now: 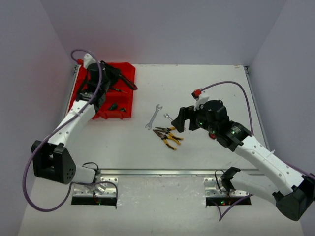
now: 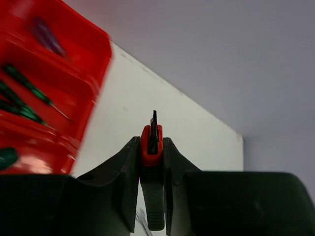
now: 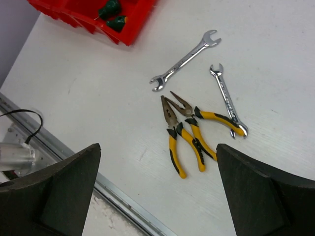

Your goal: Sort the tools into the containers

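My left gripper [image 1: 117, 75] hovers over the red tray [image 1: 129, 66], shut on a red-and-black-handled cutter [image 2: 150, 153] that stands upright between its fingers [image 2: 129, 162]. Green-handled screwdrivers [image 2: 29, 87] lie in a tray compartment [image 2: 93, 54] to its left. My right gripper [image 1: 181, 120] hangs open above the table [image 1: 206, 83], a little right of two yellow-and-black pliers [image 1: 166, 135]. In the right wrist view both pliers [image 3: 173, 132] lie side by side with two silver wrenches [image 3: 184, 60] [image 3: 227, 101] beyond them, and nothing sits between the wide-apart fingers [image 3: 74, 172].
A metal rail [image 3: 123, 199] runs along the table's near edge, with a cable [image 3: 19, 118] by it. White walls [image 1: 157, 29] close in the back and both sides. Green tool handles [image 3: 117, 22] show in the tray's near corner [image 3: 133, 19].
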`<action>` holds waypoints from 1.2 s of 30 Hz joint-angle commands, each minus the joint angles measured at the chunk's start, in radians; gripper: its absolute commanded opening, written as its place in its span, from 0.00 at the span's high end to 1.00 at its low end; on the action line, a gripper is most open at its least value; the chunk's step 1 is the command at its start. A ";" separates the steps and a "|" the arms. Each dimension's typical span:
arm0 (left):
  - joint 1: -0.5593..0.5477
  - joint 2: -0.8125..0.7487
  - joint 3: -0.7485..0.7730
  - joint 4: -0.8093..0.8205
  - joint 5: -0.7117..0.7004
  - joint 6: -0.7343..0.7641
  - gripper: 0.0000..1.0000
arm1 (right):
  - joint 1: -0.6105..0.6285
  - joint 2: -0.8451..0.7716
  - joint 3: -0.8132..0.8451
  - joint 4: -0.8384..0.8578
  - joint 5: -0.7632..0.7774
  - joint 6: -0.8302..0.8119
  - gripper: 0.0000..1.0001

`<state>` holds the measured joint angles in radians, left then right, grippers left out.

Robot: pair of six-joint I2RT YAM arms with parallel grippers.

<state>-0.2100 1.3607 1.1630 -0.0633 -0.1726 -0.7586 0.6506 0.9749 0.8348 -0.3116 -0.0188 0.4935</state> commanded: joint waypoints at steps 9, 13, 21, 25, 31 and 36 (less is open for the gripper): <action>0.362 0.637 0.760 -0.105 -0.313 0.113 1.00 | -0.005 -0.164 -0.168 -0.055 0.010 -0.053 0.01; 0.392 0.739 0.805 0.023 -0.348 0.178 1.00 | -0.005 -0.190 -0.166 -0.080 0.016 -0.061 0.01; 0.426 0.929 0.956 0.138 -0.227 0.264 0.94 | -0.006 -0.204 -0.164 -0.117 0.088 -0.053 0.01; 0.437 0.989 0.953 0.159 -0.145 0.255 0.90 | -0.005 -0.177 -0.163 -0.116 0.126 -0.048 0.01; 0.442 1.013 0.969 0.088 -0.072 0.199 0.30 | -0.021 -0.074 -0.163 -0.109 0.229 -0.053 0.01; 0.443 0.892 0.902 0.035 -0.064 0.109 0.18 | -0.166 0.003 -0.145 -0.104 0.128 -0.009 0.01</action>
<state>0.2188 2.3988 2.0860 -0.0255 -0.2660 -0.5654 0.5937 0.9393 0.6582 -0.4377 0.1362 0.4494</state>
